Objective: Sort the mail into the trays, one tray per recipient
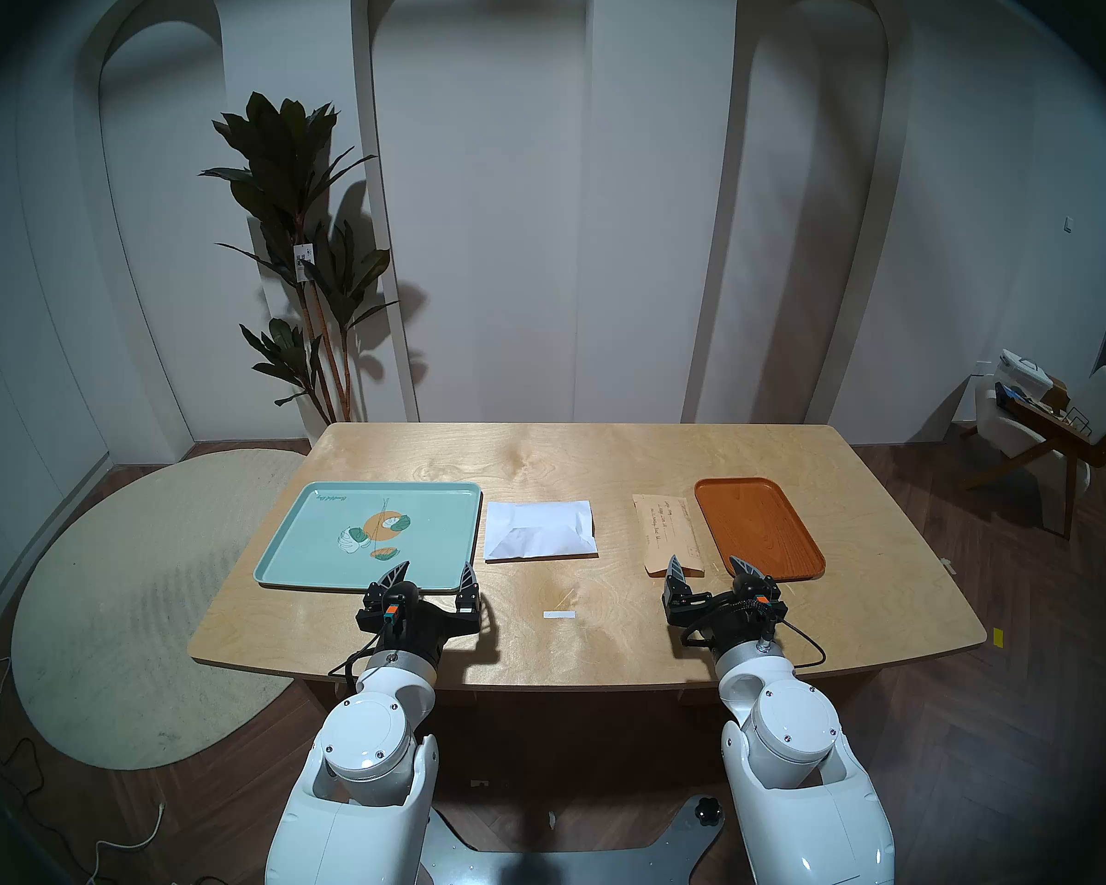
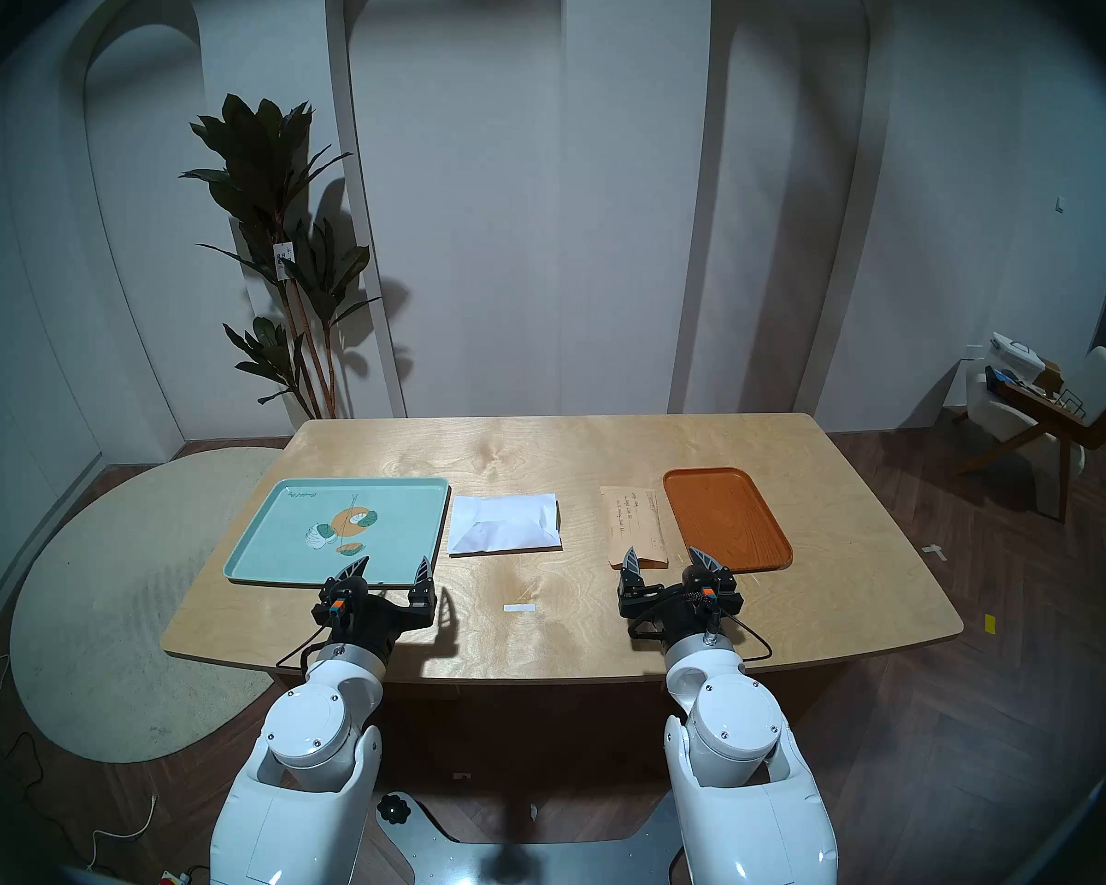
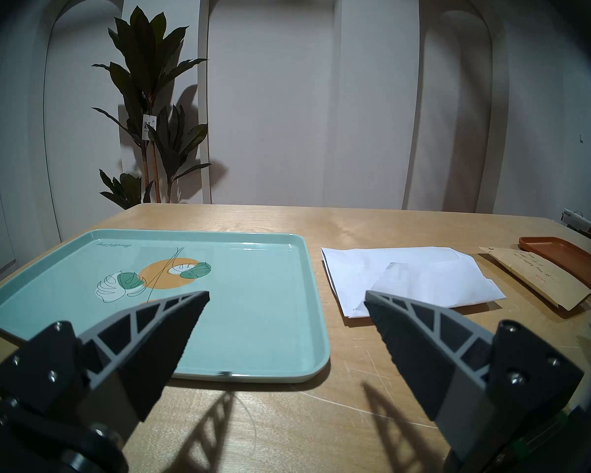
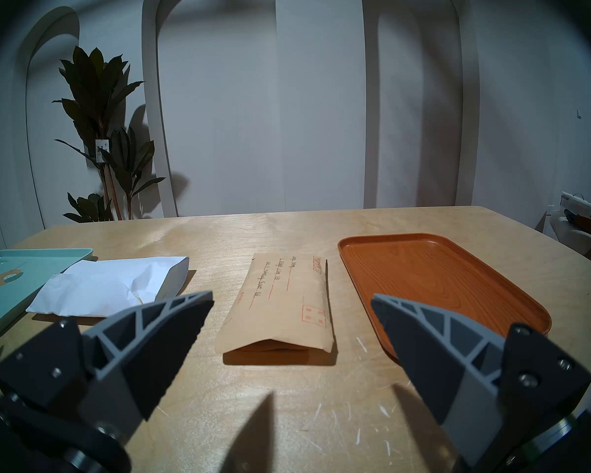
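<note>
head stereo pair: set high above the near edge of the wooden table [image 1: 537, 456], looking down and forward, wall arches behind; nearly one picture twice, the right eye shifted slightly sideways. both arms rising from the bottom.

left wrist: low over the table, level and upright, facing the far wall; close to the mint-green tray [image 3: 307, 325], white envelope [image 3: 423, 274] just right of it.

right wrist: equally low and upright, close before the tan envelope [image 4: 284, 301] and orange-brown tray [image 4: 423, 274].

shared by both wrist views: both trays, both envelopes, the potted plant [image 4: 99, 120]; all seen from above in the head pair.
</note>
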Robot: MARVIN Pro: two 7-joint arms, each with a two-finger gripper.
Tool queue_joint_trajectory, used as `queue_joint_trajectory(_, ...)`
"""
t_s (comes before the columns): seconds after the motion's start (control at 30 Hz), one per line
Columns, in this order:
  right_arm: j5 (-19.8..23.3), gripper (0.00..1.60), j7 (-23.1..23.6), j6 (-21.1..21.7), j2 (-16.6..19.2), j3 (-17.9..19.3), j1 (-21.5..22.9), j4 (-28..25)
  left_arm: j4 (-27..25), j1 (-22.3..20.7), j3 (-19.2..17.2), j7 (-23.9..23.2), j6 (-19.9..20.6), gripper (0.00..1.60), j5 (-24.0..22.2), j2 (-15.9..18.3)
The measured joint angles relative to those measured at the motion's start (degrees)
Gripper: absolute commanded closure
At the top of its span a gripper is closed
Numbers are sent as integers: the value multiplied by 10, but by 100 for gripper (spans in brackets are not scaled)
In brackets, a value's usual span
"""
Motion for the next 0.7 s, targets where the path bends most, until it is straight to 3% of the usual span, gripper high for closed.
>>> queue_joint_trajectory(0.43,16,0,9,2,-1,2,0,0,0,0,0,0,0,0,0,0)
queue_joint_trajectory(0.7,85,0,20,33,-6,5,12,-5,1,0,0,0,0,0,0,0)
